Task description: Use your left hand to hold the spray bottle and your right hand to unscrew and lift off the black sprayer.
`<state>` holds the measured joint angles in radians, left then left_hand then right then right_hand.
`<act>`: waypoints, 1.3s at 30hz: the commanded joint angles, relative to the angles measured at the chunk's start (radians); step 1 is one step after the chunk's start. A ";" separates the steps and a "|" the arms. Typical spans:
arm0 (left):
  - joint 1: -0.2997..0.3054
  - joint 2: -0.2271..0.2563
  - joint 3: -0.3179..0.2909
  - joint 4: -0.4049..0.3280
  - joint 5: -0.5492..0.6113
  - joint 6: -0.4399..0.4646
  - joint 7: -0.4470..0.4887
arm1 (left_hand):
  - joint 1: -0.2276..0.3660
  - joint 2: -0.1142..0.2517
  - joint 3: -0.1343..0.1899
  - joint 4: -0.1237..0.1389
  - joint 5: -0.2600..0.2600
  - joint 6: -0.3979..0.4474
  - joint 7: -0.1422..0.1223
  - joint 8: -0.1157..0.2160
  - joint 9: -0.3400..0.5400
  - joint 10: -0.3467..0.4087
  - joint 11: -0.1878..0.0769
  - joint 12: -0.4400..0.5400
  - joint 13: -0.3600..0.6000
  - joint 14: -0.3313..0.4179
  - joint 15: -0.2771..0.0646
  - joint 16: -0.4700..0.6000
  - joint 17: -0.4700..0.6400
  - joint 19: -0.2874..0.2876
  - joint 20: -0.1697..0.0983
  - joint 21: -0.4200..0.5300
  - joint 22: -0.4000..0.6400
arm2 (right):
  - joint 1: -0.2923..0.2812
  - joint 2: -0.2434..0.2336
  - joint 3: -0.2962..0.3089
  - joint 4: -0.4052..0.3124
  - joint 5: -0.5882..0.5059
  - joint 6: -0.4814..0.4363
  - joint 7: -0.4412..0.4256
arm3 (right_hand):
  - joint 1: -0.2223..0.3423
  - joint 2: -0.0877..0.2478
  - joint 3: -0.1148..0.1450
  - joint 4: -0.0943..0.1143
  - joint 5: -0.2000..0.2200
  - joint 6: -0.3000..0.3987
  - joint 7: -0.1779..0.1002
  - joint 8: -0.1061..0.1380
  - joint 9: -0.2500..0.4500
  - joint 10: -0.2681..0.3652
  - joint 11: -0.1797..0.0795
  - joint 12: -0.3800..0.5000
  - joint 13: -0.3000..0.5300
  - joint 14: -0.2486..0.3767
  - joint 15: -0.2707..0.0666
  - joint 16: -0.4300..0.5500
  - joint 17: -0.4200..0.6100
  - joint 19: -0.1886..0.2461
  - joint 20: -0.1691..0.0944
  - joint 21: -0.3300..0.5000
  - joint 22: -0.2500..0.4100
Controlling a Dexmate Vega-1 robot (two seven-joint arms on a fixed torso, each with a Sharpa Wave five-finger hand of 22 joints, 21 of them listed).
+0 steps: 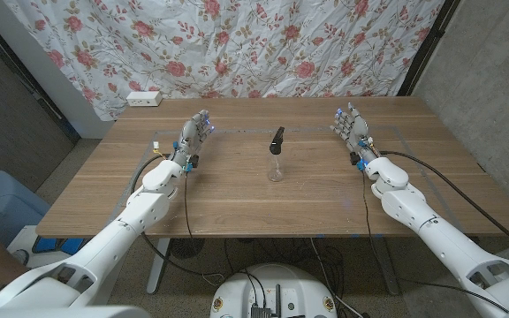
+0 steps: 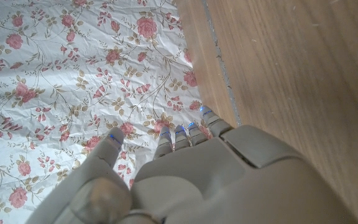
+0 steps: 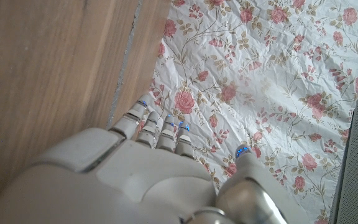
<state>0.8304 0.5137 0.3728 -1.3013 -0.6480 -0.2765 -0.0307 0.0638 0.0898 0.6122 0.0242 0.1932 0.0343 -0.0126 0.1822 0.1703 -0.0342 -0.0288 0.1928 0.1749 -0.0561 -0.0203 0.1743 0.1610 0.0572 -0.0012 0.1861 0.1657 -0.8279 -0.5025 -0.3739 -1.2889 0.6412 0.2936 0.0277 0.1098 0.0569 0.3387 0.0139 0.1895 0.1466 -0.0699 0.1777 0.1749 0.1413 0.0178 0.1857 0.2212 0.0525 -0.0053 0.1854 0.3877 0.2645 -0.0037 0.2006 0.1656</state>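
Clear spray bottle (image 1: pixel 276 166) stands upright mid-table, between your two hands and touched by neither.

Black sprayer (image 1: pixel 277 140) sits on top of it, so the long axis runs straight up from the wooden table (image 1: pixel 237 199). Your left hand (image 1: pixel 193 139) waits to the bottle's left with fingers apart and nothing in them; your right hand (image 1: pixel 352 131) waits to its right, equally spread and holding nothing. Both are well apart from the bottle and a little farther back toward the floral cloth (image 1: pixel 237 44). The two look about equally distant. Judging from this, you should bring the left hand inward and slightly toward you to close on the clear body first, then bring the right in at sprayer height.
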 commanded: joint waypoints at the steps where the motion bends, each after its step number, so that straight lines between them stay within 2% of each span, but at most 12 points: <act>1: -0.020 0.007 0.012 0.017 0.014 -0.004 -0.028 | 0.010 0.005 0.003 -0.017 -0.002 0.008 -0.008 0.007 0.005 0.002 -0.009 0.008 0.002 -0.005 -0.008 0.003 0.005 0.008 -0.001 0.003 0.002 | -0.016 -0.002 -0.009 -0.039 -0.038 0.005 -0.053 | 0.003 0.006 0.008 -0.005 0.006 0.008 0.002 0.006 0.004 0.006 0.000 0.007 0.001 0.006 0.000 0.007 0.001 0.009 0.002 0.005 0.004; 6: -0.017 0.006 0.015 0.014 0.012 -0.007 -0.037 | 0.016 -0.004 0.004 -0.032 -0.004 0.008 -0.011 0.007 0.005 0.004 -0.013 0.008 0.002 -0.004 -0.010 0.003 0.005 0.007 -0.001 0.002 0.002 | -0.036 -0.013 -0.008 -0.077 -0.051 -0.011 -0.084 | 0.006 0.005 0.009 -0.010 0.006 0.008 0.002 0.007 0.004 0.005 0.000 0.006 -0.001 0.006 0.002 0.007 -0.003 0.010 0.003 0.003 0.004; 11: -0.008 0.015 0.015 0.008 0.005 -0.016 -0.064 | 0.031 -0.018 0.007 -0.064 -0.009 0.017 -0.020 0.010 0.005 0.019 -0.023 0.011 0.002 0.002 -0.018 0.004 0.005 0.007 -0.003 0.001 0.002 | -0.053 -0.019 -0.004 -0.109 -0.056 -0.019 -0.107 | 0.009 0.006 0.010 -0.014 0.006 0.005 0.002 0.006 0.004 0.005 0.000 0.007 -0.003 0.006 0.000 0.008 -0.005 0.010 0.002 0.002 0.004; 18: 0.005 0.057 0.010 -0.031 0.013 -0.002 -0.078 | 0.040 -0.026 0.009 -0.087 -0.012 0.029 -0.025 0.013 0.005 0.030 -0.031 0.012 0.002 0.008 -0.025 0.005 0.005 0.010 -0.006 0.001 0.002 | -0.077 -0.033 0.001 -0.161 -0.078 -0.032 -0.151 | 0.010 0.006 0.010 -0.020 0.005 0.003 0.003 0.006 0.004 0.002 0.000 0.006 -0.006 0.000 0.002 0.007 -0.010 0.010 0.001 0.000 0.004; 22: 0.009 0.068 0.007 -0.041 0.009 -0.004 -0.092 | 0.054 -0.036 0.012 -0.114 -0.014 0.039 -0.034 0.017 0.006 0.045 -0.042 0.015 0.002 0.010 -0.029 0.004 0.006 0.012 -0.005 0.001 0.002 | -0.081 -0.042 0.000 -0.181 -0.084 -0.044 -0.153 | 0.011 0.005 0.009 -0.022 0.004 0.002 0.004 0.006 0.004 0.001 0.000 0.006 -0.007 0.000 0.004 0.008 -0.012 0.009 0.001 0.000 0.004; 30: 0.017 0.093 0.011 -0.063 0.007 0.002 -0.127 | 0.071 -0.056 0.013 -0.153 -0.018 0.047 -0.050 0.018 0.006 0.054 -0.057 0.012 0.002 0.011 -0.039 0.004 0.007 0.008 -0.006 -0.001 0.002 | -0.079 -0.046 -0.005 -0.190 -0.095 -0.047 -0.153 | 0.011 0.003 0.008 -0.027 0.004 -0.001 0.004 0.005 0.004 0.002 0.000 0.007 -0.009 0.000 0.003 0.009 -0.015 0.009 0.001 -0.002 0.004; 39: 0.015 0.127 0.017 -0.090 0.005 0.022 -0.174 | 0.090 -0.073 0.014 -0.185 -0.019 0.045 -0.060 0.018 0.006 0.063 -0.071 0.011 0.003 0.010 -0.044 0.003 0.007 0.004 -0.007 -0.002 0.002 | -0.084 -0.047 0.001 -0.188 -0.093 -0.040 -0.152 | 0.011 0.002 0.007 -0.031 0.004 -0.003 0.004 0.005 0.004 0.002 0.001 0.008 -0.012 0.000 0.002 0.010 -0.019 0.010 0.000 -0.003 0.004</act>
<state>0.8432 0.6003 0.3835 -1.3589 -0.6399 -0.2755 -0.1508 0.1416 0.0227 0.6264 -0.1484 0.1769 0.0765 -0.0631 0.1927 0.1748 0.0231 -0.0858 0.2013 0.1747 -0.0482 -0.0342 0.1742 0.1655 0.0649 -0.0090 0.1861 0.1654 -0.9039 -0.5447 -0.3766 -1.4664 0.5533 0.2500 -0.1199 0.1149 0.0621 0.3439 -0.0083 0.1894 0.1462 -0.0697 0.1775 0.1745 0.1411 0.0178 0.1856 0.2088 0.0522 -0.0053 0.1887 0.3662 0.2679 0.0000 0.2006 0.1652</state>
